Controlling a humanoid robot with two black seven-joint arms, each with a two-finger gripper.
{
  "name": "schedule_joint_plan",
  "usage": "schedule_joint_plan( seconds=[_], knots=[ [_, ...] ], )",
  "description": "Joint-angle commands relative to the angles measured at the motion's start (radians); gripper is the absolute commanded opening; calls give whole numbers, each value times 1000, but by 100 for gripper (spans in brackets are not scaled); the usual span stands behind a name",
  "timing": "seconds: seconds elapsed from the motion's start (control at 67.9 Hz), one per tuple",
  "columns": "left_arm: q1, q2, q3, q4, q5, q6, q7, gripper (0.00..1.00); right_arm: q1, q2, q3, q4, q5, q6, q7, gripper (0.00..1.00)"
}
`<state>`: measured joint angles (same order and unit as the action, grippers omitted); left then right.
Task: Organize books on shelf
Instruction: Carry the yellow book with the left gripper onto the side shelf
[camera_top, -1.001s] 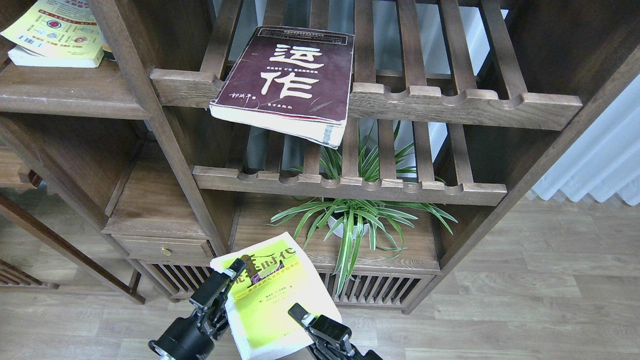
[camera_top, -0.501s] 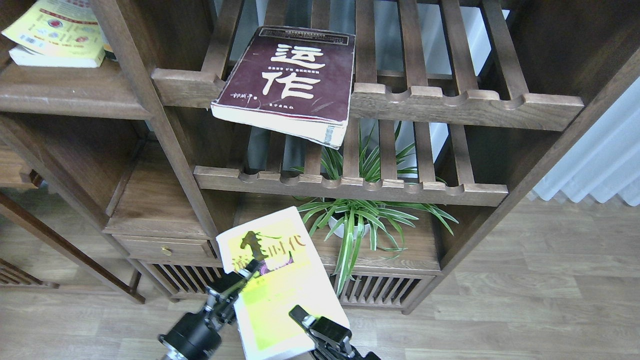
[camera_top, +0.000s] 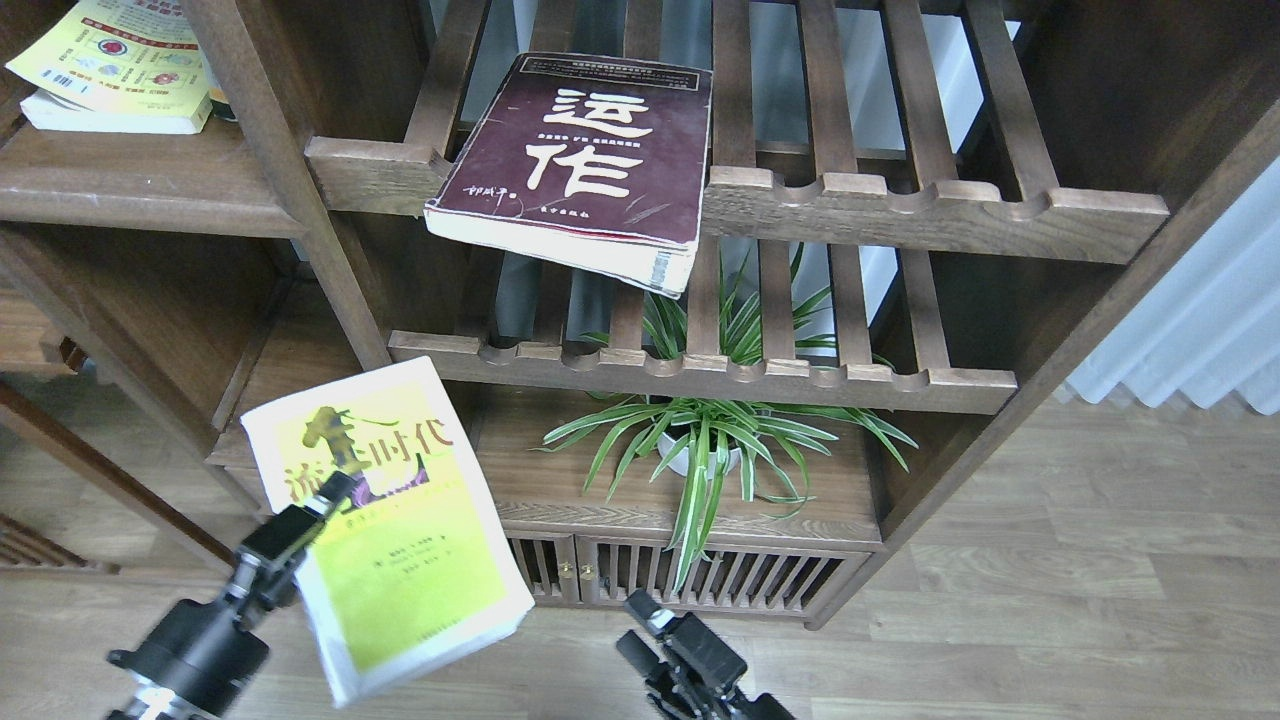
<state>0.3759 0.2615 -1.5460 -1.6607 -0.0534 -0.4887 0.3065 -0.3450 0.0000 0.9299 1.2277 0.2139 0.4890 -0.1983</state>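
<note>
My left gripper is shut on the near left edge of the large yellow-green book and holds it tilted in the air in front of the lower left of the bookcase. One finger lies on the cover and the other is hidden beneath it. My right gripper is open and empty, low in the middle, clear of the book. The thick maroon book lies on the upper slatted rack and overhangs its front rail. A smaller book with colourful pictures lies on the flat plank shelf at the top left.
A spider plant in a white pot stands in the lower middle compartment, under the second slatted rack. A small drawer unit is behind the held book. An upright post separates the plank shelf from the racks. Wood floor lies to the right.
My left gripper has carried the yellow-green book left and a little up, away from the right gripper. The right gripper no longer touches the book and sits slightly further right.
</note>
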Motion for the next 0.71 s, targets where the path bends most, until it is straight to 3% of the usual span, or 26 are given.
schedule_joint_plan(
  seconds=[0.0,0.427,0.692],
  knots=[
    [14,33,-120,-34,23,0,13,8,1,0,1,-2,1,0,0,82],
    [17,169,-426,-71,20,0,2,9,0,0,1,-4,2,0,0,82],
    [-71,183,-460,-56,32,0,22,8,0,0,1,-4,2,0,0,82]
  ],
)
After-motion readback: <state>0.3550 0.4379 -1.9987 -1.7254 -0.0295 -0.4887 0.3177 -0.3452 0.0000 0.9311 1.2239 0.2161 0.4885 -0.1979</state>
